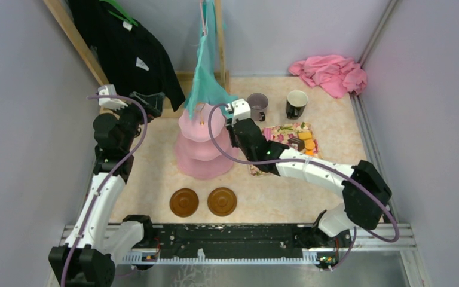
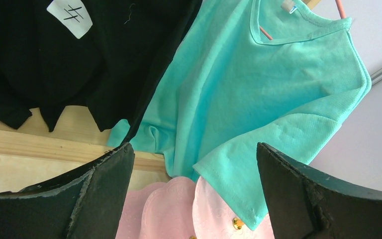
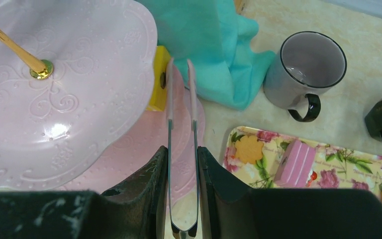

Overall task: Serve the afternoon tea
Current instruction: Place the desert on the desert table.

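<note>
The discs (image 1: 184, 202) lie before the stand (image 1: 202, 156), mugs (image 1: 257, 105) behind the tray (image 1: 278, 130).

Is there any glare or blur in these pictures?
Right wrist view: a white glare spot on the pink stand; tongs and grey mug sharp. Left wrist view: teal shirt crisp, the left gripper dark. Top view: even light, faint shadows.

Top cam: fixed, high at the near edge, looks down on the whole table (image 1: 263, 203). Left wrist: close, faces the hanging teal shirt (image 2: 258, 99), with the pink stand (image 2: 169, 209) at its bottom edge. Right wrist: close, looks down on the stand's tiers and the grey mug (image 3: 308, 64). All three see stand and shirt.
</note>
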Action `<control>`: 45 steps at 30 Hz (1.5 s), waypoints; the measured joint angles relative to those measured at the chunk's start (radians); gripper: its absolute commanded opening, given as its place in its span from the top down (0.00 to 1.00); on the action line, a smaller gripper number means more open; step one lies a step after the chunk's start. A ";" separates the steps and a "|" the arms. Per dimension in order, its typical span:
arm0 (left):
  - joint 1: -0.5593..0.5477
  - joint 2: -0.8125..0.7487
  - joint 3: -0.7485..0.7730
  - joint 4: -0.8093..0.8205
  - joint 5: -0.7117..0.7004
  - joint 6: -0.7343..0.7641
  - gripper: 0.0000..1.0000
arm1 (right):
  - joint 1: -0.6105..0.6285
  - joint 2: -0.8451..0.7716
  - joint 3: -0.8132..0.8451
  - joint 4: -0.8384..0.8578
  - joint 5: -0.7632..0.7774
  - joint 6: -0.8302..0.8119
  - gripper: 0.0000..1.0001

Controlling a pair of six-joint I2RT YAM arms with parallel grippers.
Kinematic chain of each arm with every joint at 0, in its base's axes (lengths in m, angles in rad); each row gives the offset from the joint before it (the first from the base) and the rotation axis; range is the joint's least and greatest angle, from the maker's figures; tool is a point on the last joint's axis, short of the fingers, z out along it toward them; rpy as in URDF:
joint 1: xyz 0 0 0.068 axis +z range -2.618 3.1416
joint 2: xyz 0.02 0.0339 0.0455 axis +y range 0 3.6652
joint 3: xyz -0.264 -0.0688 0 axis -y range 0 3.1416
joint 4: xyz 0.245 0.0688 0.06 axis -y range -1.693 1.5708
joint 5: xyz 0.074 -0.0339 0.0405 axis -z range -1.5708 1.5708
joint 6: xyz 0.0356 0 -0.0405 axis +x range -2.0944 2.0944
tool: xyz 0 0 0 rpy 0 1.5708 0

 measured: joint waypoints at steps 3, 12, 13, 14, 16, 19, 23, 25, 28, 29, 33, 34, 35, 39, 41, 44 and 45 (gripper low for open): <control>-0.002 0.000 -0.001 0.000 -0.001 0.003 0.03 | 0.000 0.003 0.002 0.008 -0.014 -0.004 0.96; -0.004 0.002 -0.004 0.001 -0.007 0.004 0.03 | 0.000 0.011 0.013 0.029 -0.044 -0.018 0.96; -0.004 0.002 -0.005 0.001 -0.008 0.004 0.03 | 0.000 0.013 0.013 0.031 -0.047 -0.018 0.96; -0.004 0.002 -0.005 0.001 -0.008 0.004 0.03 | 0.000 0.016 0.014 0.031 -0.051 -0.018 0.96; -0.004 0.002 -0.005 0.001 -0.008 0.004 0.03 | 0.000 0.026 0.021 0.032 -0.056 -0.018 0.96; -0.008 0.003 -0.005 0.002 -0.009 0.004 0.03 | 0.000 0.039 0.029 0.031 -0.071 -0.018 0.96; -0.009 0.007 -0.006 0.005 -0.009 0.004 0.03 | 0.000 0.048 0.031 0.032 -0.089 -0.018 0.96; -0.010 0.010 -0.006 0.011 -0.009 0.004 0.03 | 0.000 0.048 0.031 0.033 -0.096 -0.018 0.96; -0.011 0.012 -0.006 0.016 -0.010 0.004 0.03 | 0.000 0.048 0.031 0.033 -0.098 -0.018 0.96; -0.012 0.012 -0.006 0.016 -0.011 0.004 0.03 | 0.000 0.048 0.031 0.033 -0.098 -0.018 0.96; -0.015 0.012 -0.006 0.016 -0.012 0.006 0.01 | 0.000 0.047 0.031 0.033 -0.093 -0.018 0.96; -0.015 0.013 -0.006 0.016 -0.012 0.006 0.01 | 0.000 0.045 0.031 0.033 -0.092 -0.018 0.95; -0.015 0.013 -0.006 0.016 -0.013 0.006 0.01 | 0.000 0.043 0.031 0.032 -0.089 -0.019 0.95; -0.015 0.019 -0.006 0.019 -0.014 0.007 0.01 | 0.000 0.013 0.029 0.032 -0.070 -0.023 0.95; -0.017 0.023 -0.006 0.021 -0.015 0.007 0.01 | 0.000 -0.010 0.027 0.032 -0.061 -0.025 0.95; -0.021 0.025 -0.006 0.022 -0.015 0.008 0.01 | 0.000 -0.047 0.011 0.032 -0.045 -0.026 0.95; -0.022 0.025 -0.006 0.023 -0.015 0.008 0.01 | 0.000 -0.062 0.002 0.031 -0.039 -0.026 0.95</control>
